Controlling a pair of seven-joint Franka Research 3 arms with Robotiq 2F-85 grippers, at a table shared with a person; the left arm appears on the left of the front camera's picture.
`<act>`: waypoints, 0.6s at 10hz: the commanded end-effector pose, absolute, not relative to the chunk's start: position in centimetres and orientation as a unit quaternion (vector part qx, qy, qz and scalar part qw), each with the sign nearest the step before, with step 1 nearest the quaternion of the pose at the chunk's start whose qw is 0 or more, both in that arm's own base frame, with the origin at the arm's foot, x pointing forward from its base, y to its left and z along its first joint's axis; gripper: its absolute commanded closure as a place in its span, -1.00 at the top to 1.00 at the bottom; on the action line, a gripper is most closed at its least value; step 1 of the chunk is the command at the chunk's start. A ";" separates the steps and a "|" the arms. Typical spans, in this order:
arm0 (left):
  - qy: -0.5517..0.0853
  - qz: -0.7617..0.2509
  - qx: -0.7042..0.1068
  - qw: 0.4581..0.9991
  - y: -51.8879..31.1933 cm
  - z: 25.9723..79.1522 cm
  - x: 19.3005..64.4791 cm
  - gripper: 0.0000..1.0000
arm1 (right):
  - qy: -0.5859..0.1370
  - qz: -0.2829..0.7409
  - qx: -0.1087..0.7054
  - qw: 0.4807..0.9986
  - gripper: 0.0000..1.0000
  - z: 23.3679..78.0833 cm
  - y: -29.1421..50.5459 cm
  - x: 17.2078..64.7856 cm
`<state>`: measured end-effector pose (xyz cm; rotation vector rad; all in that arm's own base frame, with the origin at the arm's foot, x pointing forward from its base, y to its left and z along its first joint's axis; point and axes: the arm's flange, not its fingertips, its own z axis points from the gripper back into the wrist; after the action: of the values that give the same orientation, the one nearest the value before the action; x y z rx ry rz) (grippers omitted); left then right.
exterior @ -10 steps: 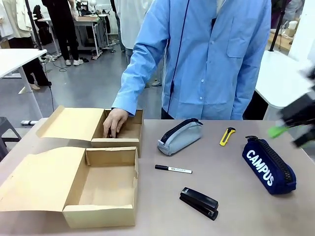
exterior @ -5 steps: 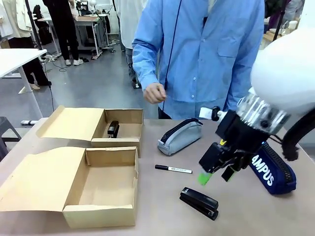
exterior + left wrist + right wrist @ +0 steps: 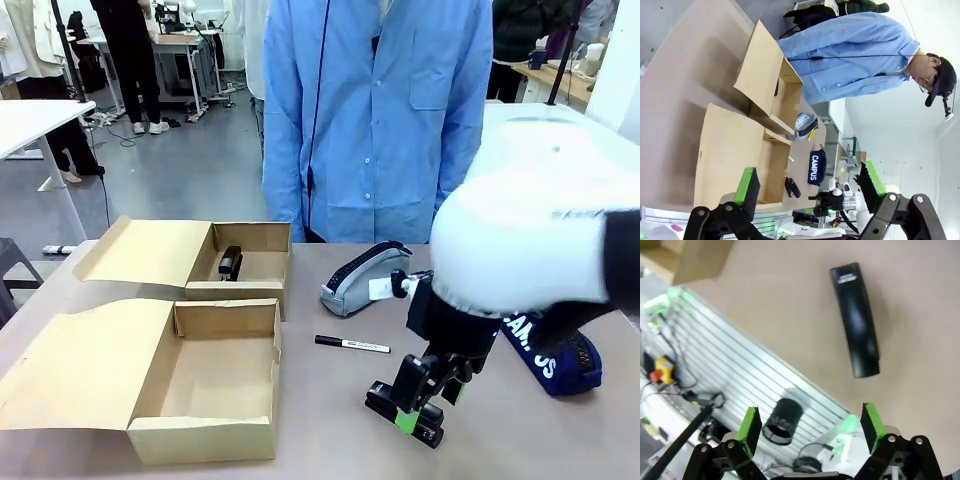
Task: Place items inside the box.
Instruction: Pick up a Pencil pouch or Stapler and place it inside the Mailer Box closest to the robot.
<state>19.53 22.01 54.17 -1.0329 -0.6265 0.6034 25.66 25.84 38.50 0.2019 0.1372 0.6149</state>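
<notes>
A black stapler (image 3: 404, 411) lies near the table's front edge, and my right gripper (image 3: 424, 396) hangs open just above it. In the right wrist view the stapler (image 3: 857, 320) lies ahead of the open gripper (image 3: 810, 421), apart from the fingers. A black-and-white marker pen (image 3: 352, 345) lies in the middle of the table, with a grey pouch (image 3: 364, 278) behind it. My right arm partly hides the navy pouch (image 3: 562, 358). A second stapler (image 3: 230, 263) rests inside the far box (image 3: 250, 292). The near box (image 3: 202, 438) holds nothing. My left gripper (image 3: 808, 182) is open, high off the table.
A person in a blue shirt (image 3: 380, 120) stands at the far side, hands off the table. Both boxes have their lids folded out to the left. A yellow knife (image 3: 811, 134) lies to the right of the grey pouch. The table's front edge (image 3: 790, 365) and a metal frame are close to the stapler.
My right arm has swung in from the right and come down over the stapler near the front edge. The person's hand left the far box, leaving a stapler inside, and drew back.
</notes>
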 end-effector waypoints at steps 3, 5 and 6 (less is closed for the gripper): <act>-0.298 0.271 -0.484 0.777 21.9 54.2 19.4 1.00 | 0.038 0.290 0.066 0.954 1.00 32.8 25.0 27.6; -0.298 0.271 -0.484 0.777 21.9 54.2 19.4 1.00 | 0.035 0.317 0.056 0.946 1.00 30.1 25.3 27.5; -0.298 0.271 -0.484 0.777 21.9 54.2 19.4 1.00 | 0.029 0.319 0.048 0.946 1.00 29.0 25.6 27.4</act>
<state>19.54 22.02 54.22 -1.0386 -0.6295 0.6025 28.84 27.03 31.67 0.1327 0.0841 0.6286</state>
